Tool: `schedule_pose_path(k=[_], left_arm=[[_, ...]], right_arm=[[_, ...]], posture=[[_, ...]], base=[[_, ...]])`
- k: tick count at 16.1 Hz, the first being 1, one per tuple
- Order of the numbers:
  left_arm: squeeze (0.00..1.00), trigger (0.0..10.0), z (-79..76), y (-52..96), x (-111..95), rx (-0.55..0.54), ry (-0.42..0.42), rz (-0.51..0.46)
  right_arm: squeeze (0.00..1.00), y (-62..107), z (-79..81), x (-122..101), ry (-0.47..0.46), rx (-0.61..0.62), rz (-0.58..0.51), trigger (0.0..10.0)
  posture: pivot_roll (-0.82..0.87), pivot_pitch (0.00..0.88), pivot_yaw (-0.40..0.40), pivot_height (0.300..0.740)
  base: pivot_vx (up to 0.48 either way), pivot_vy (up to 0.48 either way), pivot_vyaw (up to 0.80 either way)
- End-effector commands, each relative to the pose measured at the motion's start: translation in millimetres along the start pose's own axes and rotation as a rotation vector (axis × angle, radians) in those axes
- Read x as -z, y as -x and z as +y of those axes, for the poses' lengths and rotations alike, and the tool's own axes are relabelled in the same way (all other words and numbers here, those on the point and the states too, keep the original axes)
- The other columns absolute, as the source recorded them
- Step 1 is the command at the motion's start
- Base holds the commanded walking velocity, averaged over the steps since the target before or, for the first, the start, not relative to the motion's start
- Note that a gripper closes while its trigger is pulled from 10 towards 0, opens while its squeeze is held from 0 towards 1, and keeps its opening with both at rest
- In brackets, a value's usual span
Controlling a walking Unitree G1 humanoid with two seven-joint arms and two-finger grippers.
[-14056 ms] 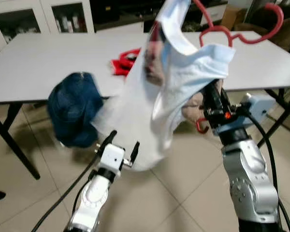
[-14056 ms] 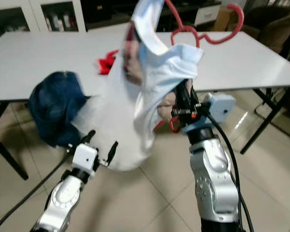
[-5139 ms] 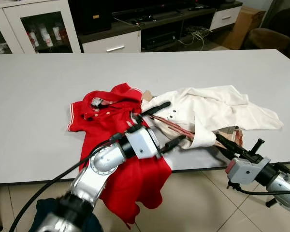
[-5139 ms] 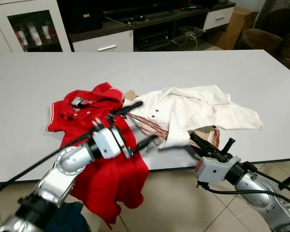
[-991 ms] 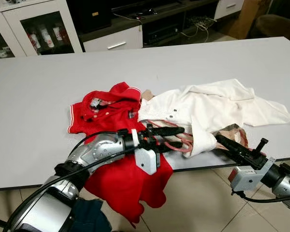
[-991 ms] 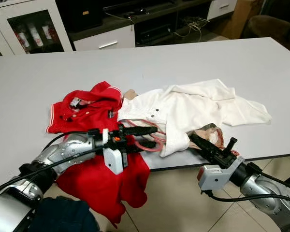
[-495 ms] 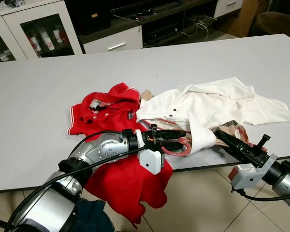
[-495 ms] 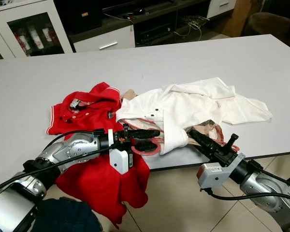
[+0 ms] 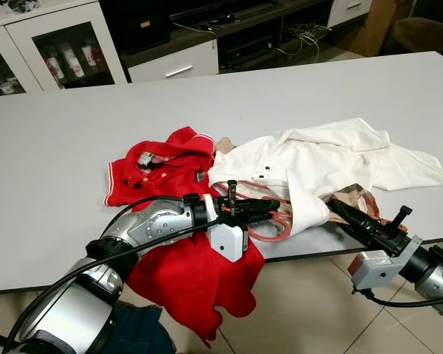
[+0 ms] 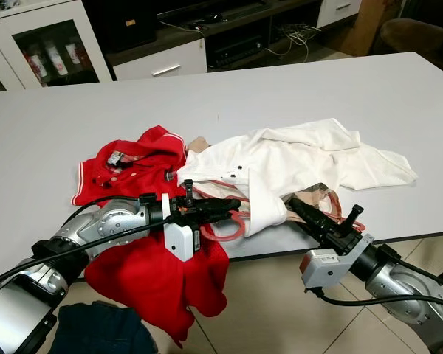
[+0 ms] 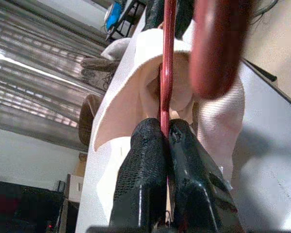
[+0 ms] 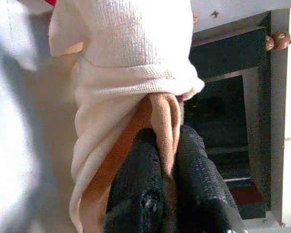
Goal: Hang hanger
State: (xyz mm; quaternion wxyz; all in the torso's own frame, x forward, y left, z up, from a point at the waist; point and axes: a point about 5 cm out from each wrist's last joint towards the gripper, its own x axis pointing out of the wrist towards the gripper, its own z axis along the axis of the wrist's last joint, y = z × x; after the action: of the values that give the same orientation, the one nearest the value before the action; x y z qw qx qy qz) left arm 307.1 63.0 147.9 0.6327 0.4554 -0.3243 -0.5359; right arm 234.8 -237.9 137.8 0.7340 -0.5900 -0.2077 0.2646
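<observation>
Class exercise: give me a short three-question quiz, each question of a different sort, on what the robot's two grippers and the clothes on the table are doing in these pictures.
1. True or false: the left gripper is shut on the red hanger.
2. What does the right gripper pinch? A) the red polo shirt B) the white shirt C) a cabinet door
3. Fill in: the red polo shirt drapes over the table's near ____.

Key: 1 true. 2 B, the white shirt. 3 edge.

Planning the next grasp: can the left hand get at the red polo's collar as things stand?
Probably not right away. The left hand is shut on the red hanger under the white shirt; it must let go first. The red polo's collar lies uncovered beside that arm, so the way looks free.
</observation>
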Motion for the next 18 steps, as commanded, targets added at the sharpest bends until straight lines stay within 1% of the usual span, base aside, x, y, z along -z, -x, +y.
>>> schedule_pose_path(k=[1, 7, 8, 10, 12, 13, 14, 17, 18], left_arm=[[0.00, 0.0, -0.8, 4.8, 3.8, 0.033, -0.002, 0.021], [0.00, 0.0, 1.9, 3.9, 4.1, 0.025, -0.010, 0.023], [0.00, 0.0, 1.9, 3.9, 4.2, 0.023, -0.009, 0.025], [0.00, 0.0, 1.6, 3.8, 5.1, 0.022, -0.006, 0.034], [0.00, 0.0, 1.7, 4.0, 5.9, 0.021, -0.006, 0.041], [0.00, 0.0, 2.2, 4.4, 7.3, 0.016, -0.006, 0.053], [0.00, 0.0, 2.2, 4.6, 8.3, 0.015, -0.006, 0.062], [0.00, 0.0, 2.2, 3.8, 9.2, 0.013, -0.007, 0.072], [0.00, 0.0, 2.3, 3.4, 9.3, 0.013, -0.007, 0.073]], right_arm=[[0.00, 0.5, -2.1, -2.8, 0.006, 0.024, -0.008, 10.0], [0.00, -1.8, -3.8, -3.2, 0.014, 0.034, -0.008, 10.0], [1.00, -1.8, -3.4, -2.7, -0.008, 0.044, -0.004, 10.0], [1.00, -1.0, -2.9, -1.8, -0.050, 0.058, 0.002, 10.0], [1.00, 1.3, 1.3, 1.8, -0.051, 0.020, 0.029, 10.0], [0.37, 6.3, 2.9, 7.9, -0.088, 0.008, 0.073, 10.0], [0.00, 8.8, 2.1, 9.9, -0.127, 0.009, 0.089, 10.0], [0.00, 12.6, -4.7, 8.8, -0.255, 0.071, 0.091, 10.0], [0.02, 13.5, -7.2, 8.4, -0.294, 0.094, 0.095, 10.0]], posture=[[0.01, 0.075, 0.140, 0.740], [0.01, 0.073, 0.134, 0.740], [0.01, 0.074, 0.133, 0.740], [0.01, 0.075, 0.133, 0.740], [0.01, 0.076, 0.133, 0.740], [0.01, 0.077, 0.132, 0.740], [0.01, 0.078, 0.132, 0.740], [0.01, 0.078, 0.131, 0.740], [0.01, 0.077, 0.130, 0.740]], base=[[0.000, 0.000, 0.00], [0.000, 0.000, 0.00], [0.000, 0.000, 0.00], [0.000, 0.000, 0.00], [0.000, 0.000, 0.00], [0.000, 0.000, 0.00], [0.000, 0.000, 0.00], [0.000, 0.000, 0.00], [0.000, 0.000, 0.00]])
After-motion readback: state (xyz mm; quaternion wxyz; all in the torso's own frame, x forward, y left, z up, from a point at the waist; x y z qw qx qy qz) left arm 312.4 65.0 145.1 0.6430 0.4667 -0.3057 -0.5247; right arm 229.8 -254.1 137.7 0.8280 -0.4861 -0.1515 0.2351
